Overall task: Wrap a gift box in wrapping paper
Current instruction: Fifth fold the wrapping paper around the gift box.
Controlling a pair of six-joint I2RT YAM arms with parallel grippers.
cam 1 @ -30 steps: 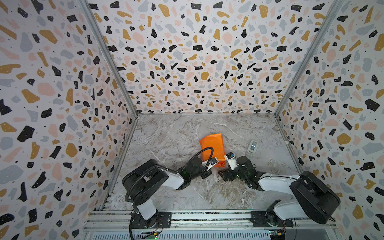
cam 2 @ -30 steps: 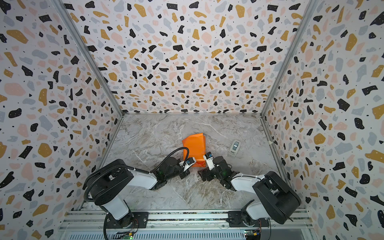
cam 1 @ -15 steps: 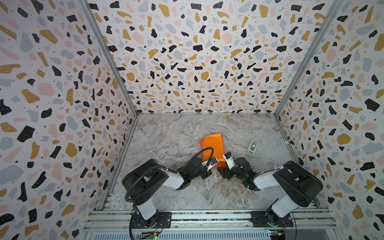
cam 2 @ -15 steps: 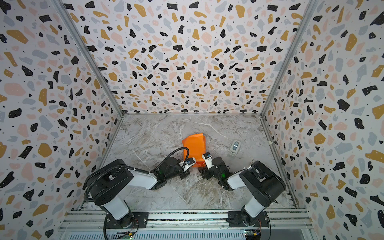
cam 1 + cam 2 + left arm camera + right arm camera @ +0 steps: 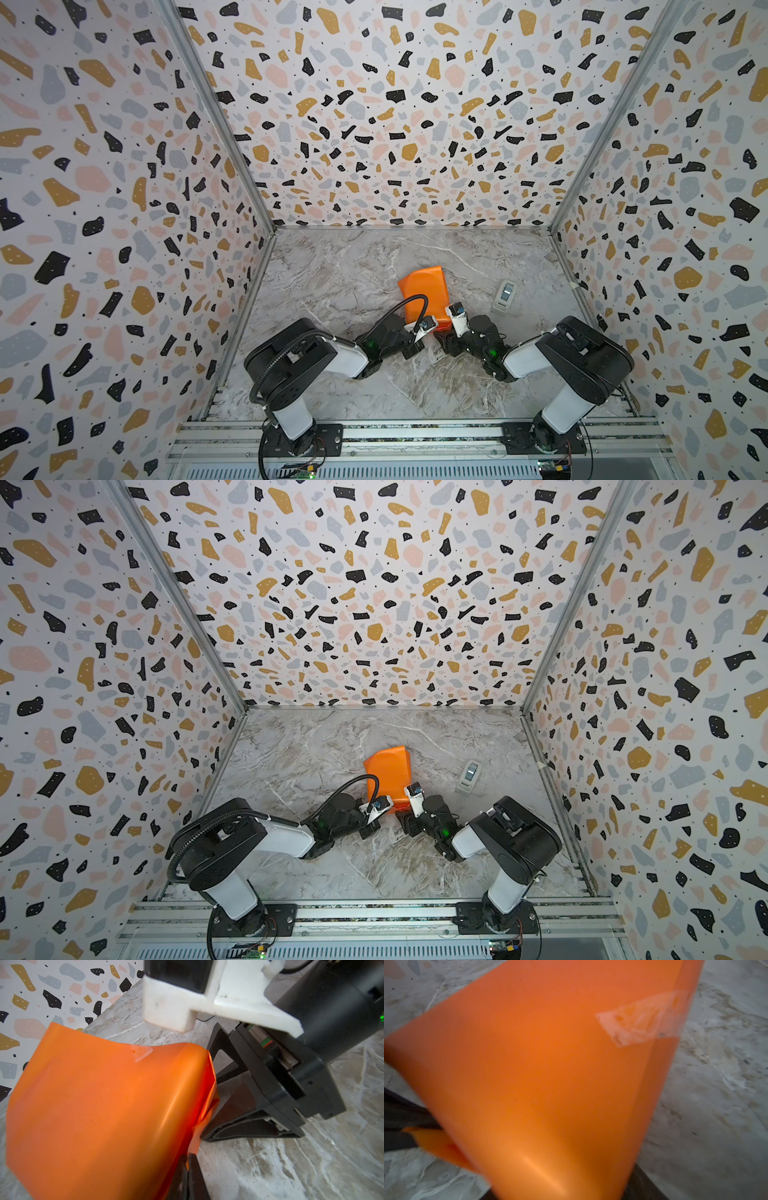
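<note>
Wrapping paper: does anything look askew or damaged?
Yes. The wrapping paper bulges loosely rather than lying flat, its end by the grippers is crumpled, and the tape on its seam looks wrinkled and patchy. The left gripper pinches a loose flap.

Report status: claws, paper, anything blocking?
Left claw shut on wrapping paper flap. Right claw open, astride the same end. Paper rolled orange-side out, taped; gift box not visible. Tape dispenser off to the side, clear.

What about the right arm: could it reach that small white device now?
Probably yes: the small white device lies on the table near the right gripper, nothing between, though its jaws straddle the wrapping paper.
</note>
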